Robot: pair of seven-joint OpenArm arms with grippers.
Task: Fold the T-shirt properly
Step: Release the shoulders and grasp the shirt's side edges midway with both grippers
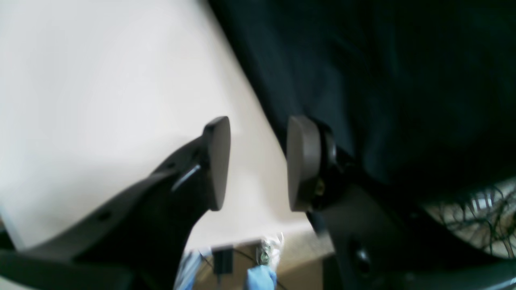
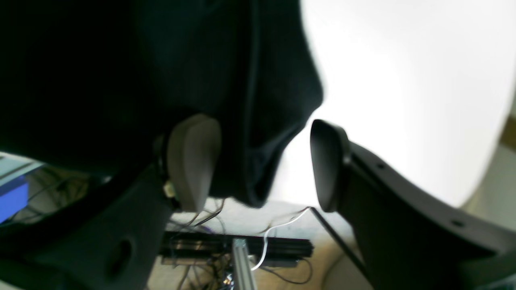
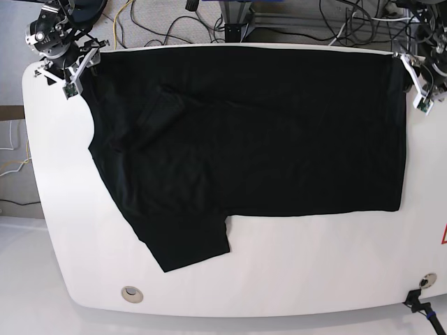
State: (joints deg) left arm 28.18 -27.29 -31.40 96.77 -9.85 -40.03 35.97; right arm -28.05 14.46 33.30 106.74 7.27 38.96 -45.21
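Observation:
The black T-shirt (image 3: 251, 132) lies flat across the white table (image 3: 300, 279), with one sleeve (image 3: 188, 244) pointing toward the near left. At the shirt's far right corner my left gripper (image 3: 418, 87) is open; in the left wrist view its gap (image 1: 258, 161) holds only bare table, and the shirt edge (image 1: 363, 60) runs beside the right pad (image 1: 302, 161). My right gripper (image 3: 73, 73) is at the far left corner, also open. In the right wrist view a fold of the shirt (image 2: 258, 133) lies well below its spread fingers (image 2: 266, 161).
Cables and a metal frame (image 3: 237, 17) lie beyond the table's far edge. A small round hole (image 3: 130, 294) is in the table near the front left. A black clamp (image 3: 419, 300) sits at the front right corner.

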